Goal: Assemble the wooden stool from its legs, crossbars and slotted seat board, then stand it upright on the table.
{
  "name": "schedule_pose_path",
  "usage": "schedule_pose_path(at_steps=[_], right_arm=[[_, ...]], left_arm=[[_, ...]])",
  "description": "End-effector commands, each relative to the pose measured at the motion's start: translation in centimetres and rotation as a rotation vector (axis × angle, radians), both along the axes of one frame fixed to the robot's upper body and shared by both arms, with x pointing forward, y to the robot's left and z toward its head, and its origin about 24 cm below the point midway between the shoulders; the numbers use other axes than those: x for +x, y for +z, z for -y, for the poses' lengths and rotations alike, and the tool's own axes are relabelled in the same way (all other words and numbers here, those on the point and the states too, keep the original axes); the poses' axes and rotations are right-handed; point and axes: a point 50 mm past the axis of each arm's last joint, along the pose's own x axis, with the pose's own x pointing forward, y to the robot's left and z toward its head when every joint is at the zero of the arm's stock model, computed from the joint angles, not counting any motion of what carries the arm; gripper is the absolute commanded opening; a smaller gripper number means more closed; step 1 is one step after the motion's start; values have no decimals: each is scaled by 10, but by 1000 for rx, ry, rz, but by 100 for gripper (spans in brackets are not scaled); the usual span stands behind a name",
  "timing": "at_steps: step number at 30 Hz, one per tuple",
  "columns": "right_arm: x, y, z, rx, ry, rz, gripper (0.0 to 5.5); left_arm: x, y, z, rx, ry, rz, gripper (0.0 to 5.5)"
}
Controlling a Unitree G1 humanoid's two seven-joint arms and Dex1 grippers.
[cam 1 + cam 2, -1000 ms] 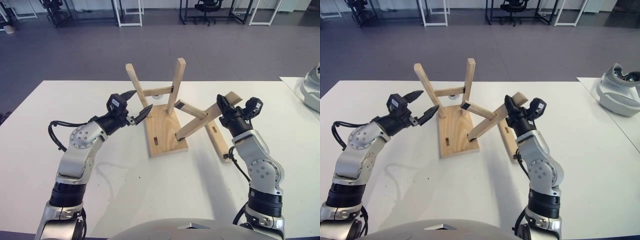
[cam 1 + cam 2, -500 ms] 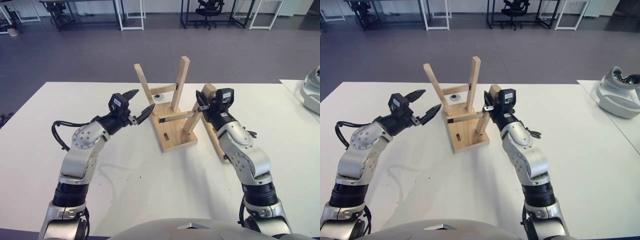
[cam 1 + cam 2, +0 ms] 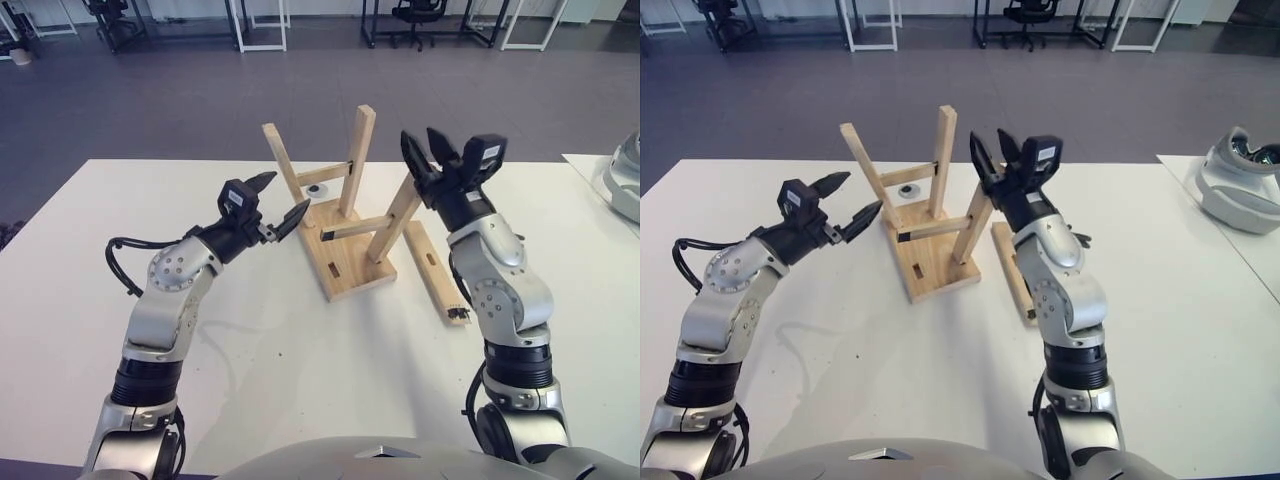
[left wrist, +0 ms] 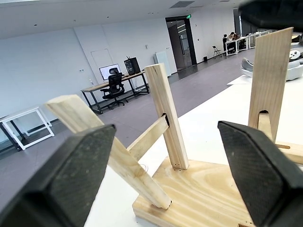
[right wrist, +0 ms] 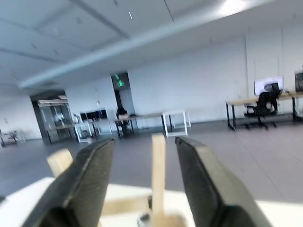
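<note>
Just released pale wooden leg (image 3: 396, 215) upright on flat slotted seat board (image 3: 345, 282), with right gripper (image 3: 420, 142) spread; loose flat wooden leg (image 3: 437, 272) at 3 o'clock next

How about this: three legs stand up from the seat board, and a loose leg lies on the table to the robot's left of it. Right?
No: the loose leg lies on the table to the robot's right of the seat board, as the left eye view shows. Three legs do stand up from it.
</note>
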Motion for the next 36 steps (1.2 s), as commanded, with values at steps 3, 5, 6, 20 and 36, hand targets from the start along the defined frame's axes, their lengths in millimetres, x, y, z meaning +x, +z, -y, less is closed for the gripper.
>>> schedule_pose_path(at_steps=[3, 5, 6, 20, 36], right_arm=[[-8, 65, 55, 36, -138, 187, 359], [4, 34, 77, -27, -267, 5, 401], [10, 0, 80, -127, -282, -162, 418], [-43, -184, 80, -505, -107, -940, 338], [17, 11, 86, -642, -137, 168, 207]], left_arm=[[1, 4, -4, -4, 37, 28, 396], [2, 6, -5, -31, 56, 33, 396], [3, 7, -6, -50, 69, 35, 396], [5, 8, -3, -89, 107, 20, 396], [31, 88, 27, -790, -238, -78, 396]])
